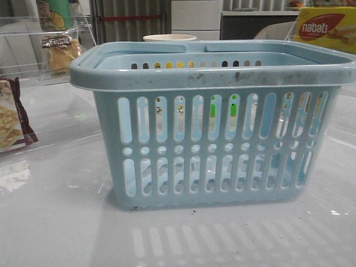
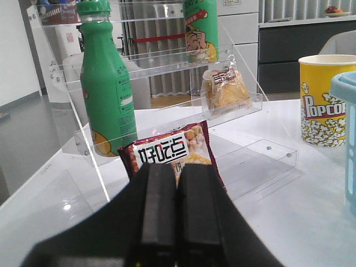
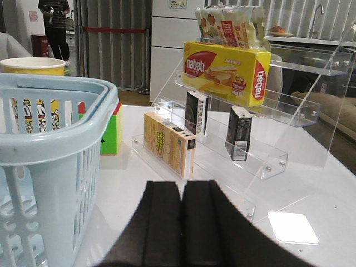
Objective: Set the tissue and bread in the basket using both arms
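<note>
Front view: blue basket [image 1: 211, 125] upright at mid-table, both my grippers closed and empty.

Left gripper [image 2: 177, 214]: fingers pressed together, nothing held, pointed at a maroon-edged cracker packet [image 2: 171, 153] propped on the clear rack's lowest shelf. Bread [image 2: 225, 92]: clear packet on the next shelf up on the clear rack [image 2: 139, 61], beyond the crackers, beside a green bottle [image 2: 107, 83]. Popcorn cup [image 2: 322, 100]: just beside the basket rim. Right gripper [image 3: 181, 222]: fingers shut, empty, beside the basket. Tissue: possibly one of the two dark packs [image 3: 239, 133] upright on the right-hand rack; I cannot tell which. Yellow wafer box [image 3: 227, 71]: shelf above them.
</note>
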Robot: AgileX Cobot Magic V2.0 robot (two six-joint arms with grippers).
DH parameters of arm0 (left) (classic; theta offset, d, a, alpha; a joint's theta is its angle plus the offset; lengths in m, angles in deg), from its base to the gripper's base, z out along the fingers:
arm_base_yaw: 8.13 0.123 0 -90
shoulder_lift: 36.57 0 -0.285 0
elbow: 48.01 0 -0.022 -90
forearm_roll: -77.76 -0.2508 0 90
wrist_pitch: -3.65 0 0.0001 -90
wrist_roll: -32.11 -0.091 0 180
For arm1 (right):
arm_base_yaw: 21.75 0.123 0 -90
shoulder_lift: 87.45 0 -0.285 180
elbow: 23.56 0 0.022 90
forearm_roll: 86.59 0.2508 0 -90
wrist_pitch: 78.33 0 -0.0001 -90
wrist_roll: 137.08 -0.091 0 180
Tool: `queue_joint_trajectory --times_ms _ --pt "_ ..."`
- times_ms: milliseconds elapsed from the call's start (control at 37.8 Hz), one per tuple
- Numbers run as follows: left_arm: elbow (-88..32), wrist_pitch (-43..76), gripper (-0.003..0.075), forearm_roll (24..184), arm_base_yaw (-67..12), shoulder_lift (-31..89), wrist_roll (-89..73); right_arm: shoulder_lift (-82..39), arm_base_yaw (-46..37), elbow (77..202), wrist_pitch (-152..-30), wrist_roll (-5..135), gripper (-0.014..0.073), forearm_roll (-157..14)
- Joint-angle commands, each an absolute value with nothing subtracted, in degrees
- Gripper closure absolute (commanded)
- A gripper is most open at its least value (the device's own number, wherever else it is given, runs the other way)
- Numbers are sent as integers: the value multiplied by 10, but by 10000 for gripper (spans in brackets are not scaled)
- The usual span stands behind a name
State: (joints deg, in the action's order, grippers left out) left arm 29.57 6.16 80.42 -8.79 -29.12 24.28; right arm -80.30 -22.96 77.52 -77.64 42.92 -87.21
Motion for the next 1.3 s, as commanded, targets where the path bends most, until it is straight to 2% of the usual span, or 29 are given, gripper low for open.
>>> queue_joint_trajectory --times_ms 0,872,1058,1269 --pt "295 12 629 808 -90 -301 244 -813 -233 775 -721 434 538 -873" --pt "295 12 629 808 -90 -301 244 -813 -233 775 -714 434 538 -873" --pt "292 -22 629 808 -90 -301 244 -813 -233 776 -706 434 538 -873" --pt "216 -8 629 809 -90 -300 244 -813 -232 856 -752 434 538 -873"
